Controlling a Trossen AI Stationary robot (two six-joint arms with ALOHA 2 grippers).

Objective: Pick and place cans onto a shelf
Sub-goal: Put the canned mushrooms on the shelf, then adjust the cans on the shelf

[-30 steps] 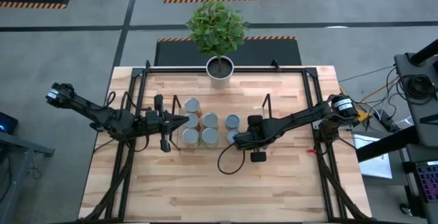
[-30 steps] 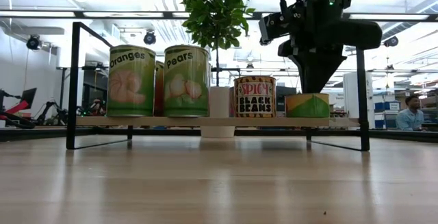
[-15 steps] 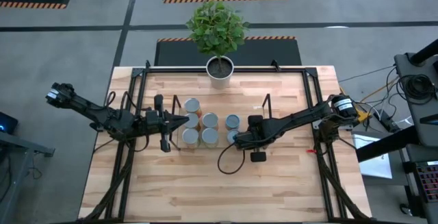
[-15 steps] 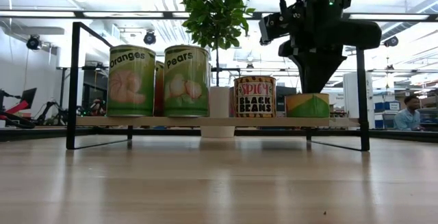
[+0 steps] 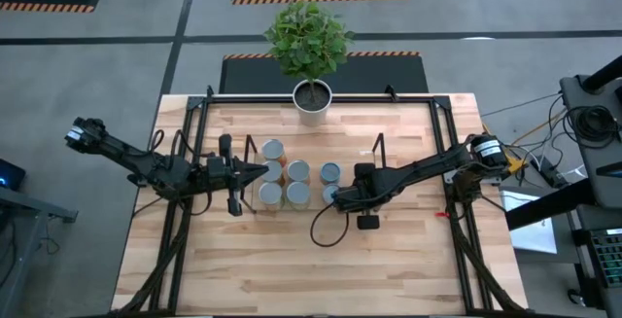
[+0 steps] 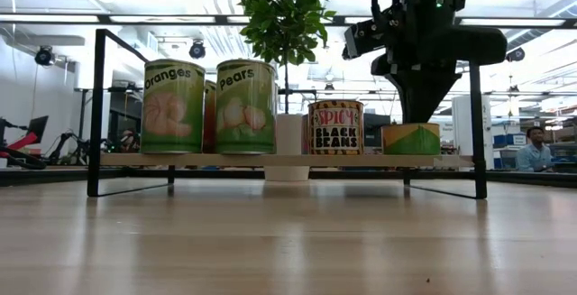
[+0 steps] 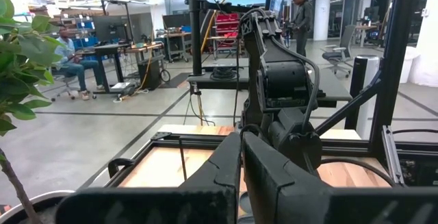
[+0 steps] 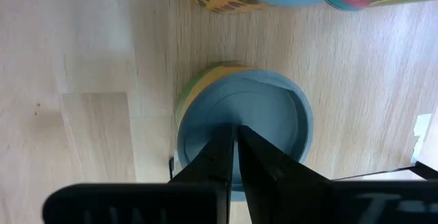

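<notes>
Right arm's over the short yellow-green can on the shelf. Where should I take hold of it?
Take the short can by its round side wall, coming from straight above: it stands upright, flat top up. The right gripper is shut over it, so open first, probably with the jaws set clear of the beans can.

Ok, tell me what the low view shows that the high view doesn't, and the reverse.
Only the low view shows the labels: Oranges, Pears, Spicy Black Beans, and a short green-yellow can under the right gripper. Only the high view shows the silver tops in three rows and the left gripper beside them. Both show the shelf, plant and right arm.
</notes>
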